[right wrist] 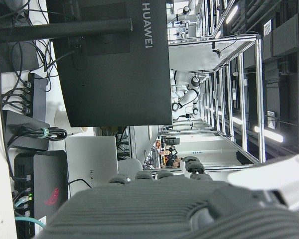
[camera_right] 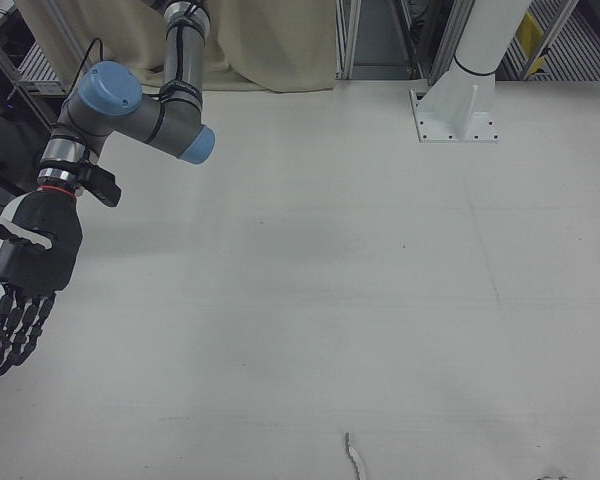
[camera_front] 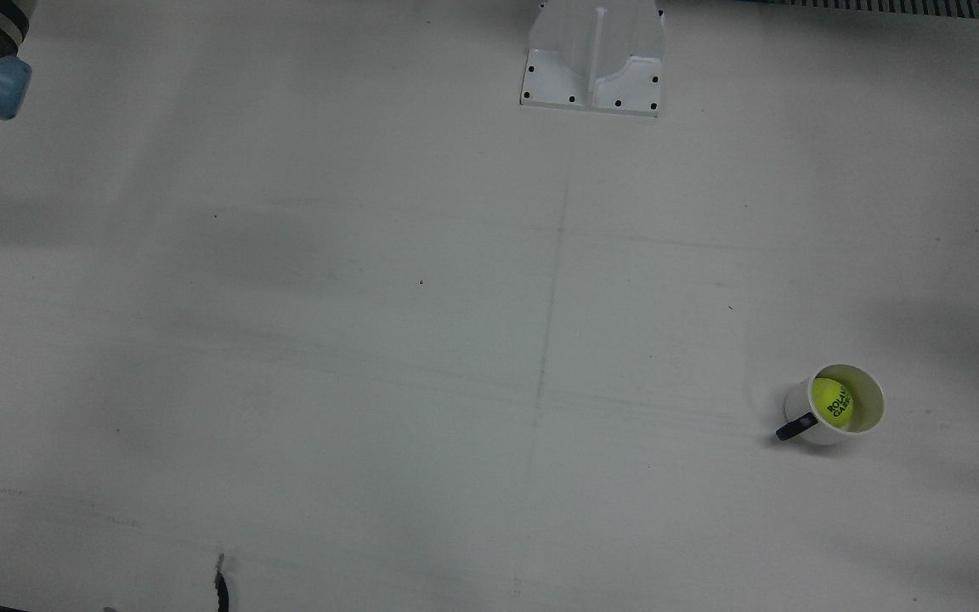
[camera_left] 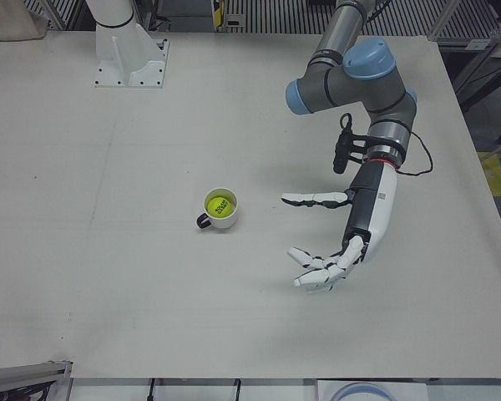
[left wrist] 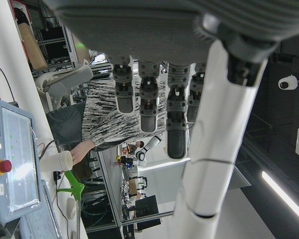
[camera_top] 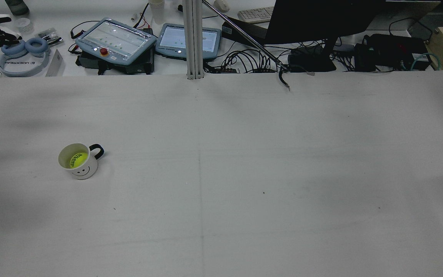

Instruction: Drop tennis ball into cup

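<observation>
A white mug (camera_front: 828,432) with a black handle and a smiley face stands upright on the table; it also shows in the rear view (camera_top: 83,170) and the left-front view (camera_left: 225,221). A yellow-green tennis ball (camera_front: 832,402) lies inside it, also seen in the rear view (camera_top: 79,159) and the left-front view (camera_left: 220,204). My left hand (camera_left: 363,221) hovers open and empty beside the mug, apart from it, fingers spread. My right hand (camera_right: 30,265) hangs open and empty at the other side of the table, fingers pointing out nearly level.
A white arm pedestal (camera_front: 593,64) is bolted at the table's robot side. A loose black cable end (camera_top: 283,79) lies at the operators' edge. Teach pendants (camera_top: 115,38), a monitor (camera_top: 321,19) and cables sit on the desk beyond the table.
</observation>
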`<action>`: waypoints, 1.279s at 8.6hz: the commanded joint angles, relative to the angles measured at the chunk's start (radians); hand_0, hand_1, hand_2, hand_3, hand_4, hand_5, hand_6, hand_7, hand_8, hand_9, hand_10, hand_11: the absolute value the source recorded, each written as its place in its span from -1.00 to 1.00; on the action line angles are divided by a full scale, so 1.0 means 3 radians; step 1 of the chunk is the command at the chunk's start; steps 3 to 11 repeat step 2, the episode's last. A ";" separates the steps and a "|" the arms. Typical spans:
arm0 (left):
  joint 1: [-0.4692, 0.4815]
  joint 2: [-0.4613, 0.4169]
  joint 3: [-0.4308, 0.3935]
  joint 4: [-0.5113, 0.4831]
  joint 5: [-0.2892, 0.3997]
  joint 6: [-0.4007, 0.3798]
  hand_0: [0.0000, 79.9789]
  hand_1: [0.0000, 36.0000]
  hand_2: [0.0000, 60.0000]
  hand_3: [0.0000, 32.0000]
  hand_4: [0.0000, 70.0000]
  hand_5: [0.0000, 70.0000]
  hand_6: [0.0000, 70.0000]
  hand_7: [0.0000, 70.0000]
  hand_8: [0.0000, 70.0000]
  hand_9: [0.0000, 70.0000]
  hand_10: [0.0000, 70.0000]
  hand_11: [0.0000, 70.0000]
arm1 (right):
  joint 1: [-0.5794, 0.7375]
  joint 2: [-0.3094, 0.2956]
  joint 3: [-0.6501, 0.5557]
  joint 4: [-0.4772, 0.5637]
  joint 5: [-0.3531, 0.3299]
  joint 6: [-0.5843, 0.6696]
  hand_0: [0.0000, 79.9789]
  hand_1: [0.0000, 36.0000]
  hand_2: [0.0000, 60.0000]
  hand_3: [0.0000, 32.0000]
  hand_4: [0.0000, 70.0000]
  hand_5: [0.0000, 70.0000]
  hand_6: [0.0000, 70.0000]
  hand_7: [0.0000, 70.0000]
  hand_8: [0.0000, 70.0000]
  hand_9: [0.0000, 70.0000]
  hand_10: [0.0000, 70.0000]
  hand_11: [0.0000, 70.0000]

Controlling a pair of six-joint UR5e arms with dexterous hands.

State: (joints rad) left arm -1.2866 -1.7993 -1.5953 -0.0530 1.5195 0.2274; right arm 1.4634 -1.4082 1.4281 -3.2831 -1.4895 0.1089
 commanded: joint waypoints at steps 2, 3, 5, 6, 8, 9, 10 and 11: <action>-0.0358 0.0020 0.0035 0.0151 0.0380 -0.0108 0.52 -0.08 -1.00 -1.00 -0.31 -0.37 0.98 -0.04 0.07 -0.39 -0.50 -0.24 | 0.0000 0.0000 0.0000 0.0001 0.0000 0.0000 -1.00 -1.00 -1.00 -1.00 -1.00 -1.00 -1.00 -1.00 -1.00 -1.00 -1.00 -1.00; -0.0358 0.0020 0.0035 0.0151 0.0380 -0.0108 0.52 -0.08 -1.00 -1.00 -0.31 -0.37 0.98 -0.04 0.07 -0.39 -0.50 -0.24 | 0.0000 0.0000 0.0000 0.0001 0.0000 0.0000 -1.00 -1.00 -1.00 -1.00 -1.00 -1.00 -1.00 -1.00 -1.00 -1.00 -1.00 -1.00; -0.0358 0.0020 0.0035 0.0151 0.0380 -0.0108 0.52 -0.08 -1.00 -1.00 -0.31 -0.37 0.98 -0.04 0.07 -0.39 -0.50 -0.24 | 0.0000 0.0000 0.0000 0.0001 0.0000 0.0000 -1.00 -1.00 -1.00 -1.00 -1.00 -1.00 -1.00 -1.00 -1.00 -1.00 -1.00 -1.00; -0.0358 0.0020 0.0035 0.0151 0.0380 -0.0108 0.52 -0.08 -1.00 -1.00 -0.31 -0.37 0.98 -0.04 0.07 -0.39 -0.50 -0.24 | 0.0000 0.0000 0.0000 0.0001 0.0000 0.0000 -1.00 -1.00 -1.00 -1.00 -1.00 -1.00 -1.00 -1.00 -1.00 -1.00 -1.00 -1.00; -0.0358 0.0020 0.0035 0.0151 0.0380 -0.0108 0.52 -0.08 -1.00 -1.00 -0.31 -0.37 0.98 -0.04 0.07 -0.39 -0.50 -0.24 | 0.0000 0.0000 0.0000 0.0001 0.0000 0.0000 -1.00 -1.00 -1.00 -1.00 -1.00 -1.00 -1.00 -1.00 -1.00 -1.00 -1.00 -1.00; -0.0358 0.0020 0.0035 0.0151 0.0380 -0.0108 0.52 -0.08 -1.00 -1.00 -0.31 -0.37 0.98 -0.04 0.07 -0.39 -0.50 -0.24 | 0.0000 0.0000 0.0000 0.0001 0.0000 0.0000 -1.00 -1.00 -1.00 -1.00 -1.00 -1.00 -1.00 -1.00 -1.00 -1.00 -1.00 -1.00; -0.0358 0.0020 0.0035 0.0151 0.0380 -0.0108 0.52 -0.08 -1.00 -1.00 -0.31 -0.37 0.98 -0.04 0.07 -0.39 -0.50 -0.24 | 0.0000 0.0000 0.0000 0.0001 0.0000 0.0000 -1.00 -1.00 -1.00 -1.00 -1.00 -1.00 -1.00 -1.00 -1.00 -1.00 -1.00 -1.00; -0.0358 0.0020 0.0035 0.0151 0.0380 -0.0108 0.52 -0.08 -1.00 -1.00 -0.31 -0.37 0.98 -0.04 0.07 -0.39 -0.50 -0.24 | 0.0000 0.0000 0.0000 0.0001 0.0000 0.0000 -1.00 -1.00 -1.00 -1.00 -1.00 -1.00 -1.00 -1.00 -1.00 -1.00 -1.00 -1.00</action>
